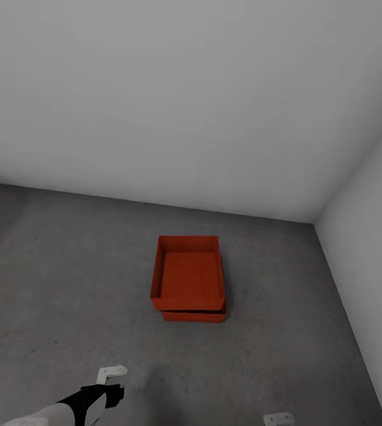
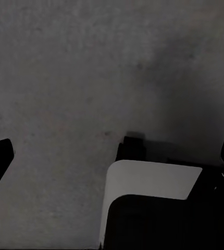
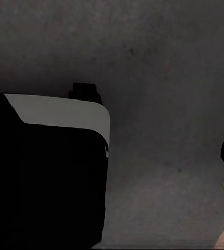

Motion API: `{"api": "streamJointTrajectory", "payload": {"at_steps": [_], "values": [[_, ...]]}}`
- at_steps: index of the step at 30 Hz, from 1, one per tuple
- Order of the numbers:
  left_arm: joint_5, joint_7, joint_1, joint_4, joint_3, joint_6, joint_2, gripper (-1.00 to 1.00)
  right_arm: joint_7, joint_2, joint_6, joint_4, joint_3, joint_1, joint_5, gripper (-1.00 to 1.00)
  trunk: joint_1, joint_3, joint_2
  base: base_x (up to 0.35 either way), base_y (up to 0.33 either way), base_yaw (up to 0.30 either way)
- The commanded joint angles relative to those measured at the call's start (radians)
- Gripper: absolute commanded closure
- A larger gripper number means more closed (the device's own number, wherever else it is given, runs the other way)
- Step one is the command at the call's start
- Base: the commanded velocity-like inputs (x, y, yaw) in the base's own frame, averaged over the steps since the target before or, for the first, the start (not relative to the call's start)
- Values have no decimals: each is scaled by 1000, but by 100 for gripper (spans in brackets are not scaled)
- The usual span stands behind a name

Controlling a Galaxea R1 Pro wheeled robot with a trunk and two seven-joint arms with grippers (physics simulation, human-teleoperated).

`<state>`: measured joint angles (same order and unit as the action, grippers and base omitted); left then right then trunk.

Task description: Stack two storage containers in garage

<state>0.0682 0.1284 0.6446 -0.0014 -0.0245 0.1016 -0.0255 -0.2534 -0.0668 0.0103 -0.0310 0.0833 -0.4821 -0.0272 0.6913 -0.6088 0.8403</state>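
We see the two storage containers stacked on the floor (image 1: 67,284) of the garage, near the corner where two pale grey walls (image 1: 185,100) meet; the upper container (image 1: 188,275) sits on the lower container (image 1: 194,316), slightly askew, so that only the lower one's near edge shows beneath it; the upper one is empty. Our left end effector (image 1: 111,384) hangs low at the near edge of the head view, well apart from the stack and touching nothing; its fingers look spread, with nothing between them; of the right end effector (image 1: 278,419) only a white tip shows, and we cannot tell its state; the concrete is dark grey and mottled.
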Motion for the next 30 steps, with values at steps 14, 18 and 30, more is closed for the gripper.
{"api": "streamJointTrajectory", "payload": {"at_steps": [14,18,30], "values": [[44,2,-122,0,-3,-2,-30,-100,-4,3,-84,-3,9,121,-4,-100,0,20,1,0,0,115],[53,2,-138,0,-2,-2,-28,-100,-4,20,-109,-3,9,147,-4,-100,0,26,1,0,0,129],[58,2,-158,-2,-2,-1,-28,-100,5,54,-176,-3,9,207,-1,-100,0,43,1,0,0,117]]}}
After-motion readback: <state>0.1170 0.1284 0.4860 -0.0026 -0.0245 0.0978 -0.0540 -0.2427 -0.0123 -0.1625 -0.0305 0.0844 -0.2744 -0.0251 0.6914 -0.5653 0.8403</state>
